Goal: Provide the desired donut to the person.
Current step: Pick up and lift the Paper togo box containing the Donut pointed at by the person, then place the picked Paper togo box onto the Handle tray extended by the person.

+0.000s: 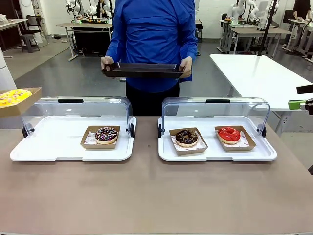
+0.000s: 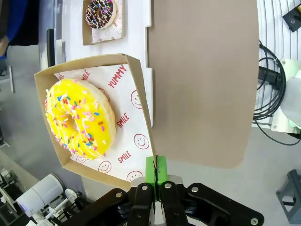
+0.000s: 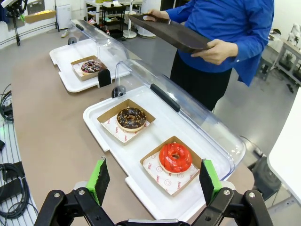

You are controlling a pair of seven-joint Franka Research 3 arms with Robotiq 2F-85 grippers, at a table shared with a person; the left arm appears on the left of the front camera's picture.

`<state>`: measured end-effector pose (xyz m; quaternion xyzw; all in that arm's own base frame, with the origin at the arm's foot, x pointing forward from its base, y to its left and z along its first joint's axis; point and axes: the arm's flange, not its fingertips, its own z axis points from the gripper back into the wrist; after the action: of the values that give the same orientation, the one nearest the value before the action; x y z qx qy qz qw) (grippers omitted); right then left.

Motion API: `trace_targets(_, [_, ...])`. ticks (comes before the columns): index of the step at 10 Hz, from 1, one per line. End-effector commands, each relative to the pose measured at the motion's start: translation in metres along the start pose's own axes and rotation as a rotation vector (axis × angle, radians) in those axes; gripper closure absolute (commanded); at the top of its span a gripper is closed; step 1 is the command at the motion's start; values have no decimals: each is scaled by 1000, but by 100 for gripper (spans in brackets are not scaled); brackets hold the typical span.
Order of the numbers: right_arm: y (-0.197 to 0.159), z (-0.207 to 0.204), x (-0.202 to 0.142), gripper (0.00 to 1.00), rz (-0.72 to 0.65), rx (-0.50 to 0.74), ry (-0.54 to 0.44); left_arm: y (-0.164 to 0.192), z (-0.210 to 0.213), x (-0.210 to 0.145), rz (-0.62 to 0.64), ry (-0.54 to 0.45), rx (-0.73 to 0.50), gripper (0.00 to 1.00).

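Left gripper (image 2: pixel 155 170) is clamped tight, green pads pinching the side wall of a cardboard tray (image 2: pixel 136 89). The yellow donut (image 2: pixel 80 117) with coloured sprinkles sits in that tray on printed paper. In the front view the yellow donut (image 1: pixel 14 97) is at the far left edge, up off the table (image 1: pixel 146 196) and to the left of the left display case (image 1: pixel 54 142).

That case has its clear lid raised and holds 1 chocolate sprinkled donut (image 1: pixel 106 134) in its own cardboard tray.

The right display case (image 1: pixel 215 152), lid also up, holds 2: a dark chocolate donut (image 1: pixel 186 137) on its left side and a red glazed donut (image 1: pixel 229 134) on its right.

Right gripper (image 3: pixel 154 181) hangs above the near right corner of that case, jaws spread wide, nothing between them, with the red donut below.

Across the table the person (image 1: pixel 151 29) in the blue coat stands between the 2 cases, both hands holding a dark serving tray (image 1: pixel 142 70) level at waist height. My yellow donut is well apart from it.
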<state>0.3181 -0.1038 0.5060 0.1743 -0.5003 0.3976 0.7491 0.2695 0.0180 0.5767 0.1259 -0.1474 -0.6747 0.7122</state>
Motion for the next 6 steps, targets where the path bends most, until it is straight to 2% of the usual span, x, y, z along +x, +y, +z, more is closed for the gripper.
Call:
trace_targets(1, [-4, -3, 1, 0, 9, 5, -33, -10, 9, 0, -5, 27, 15, 100])
trace_targets(6, [-4, -3, 1, 0, 9, 5, -33, -10, 9, 0, -5, 27, 15, 100])
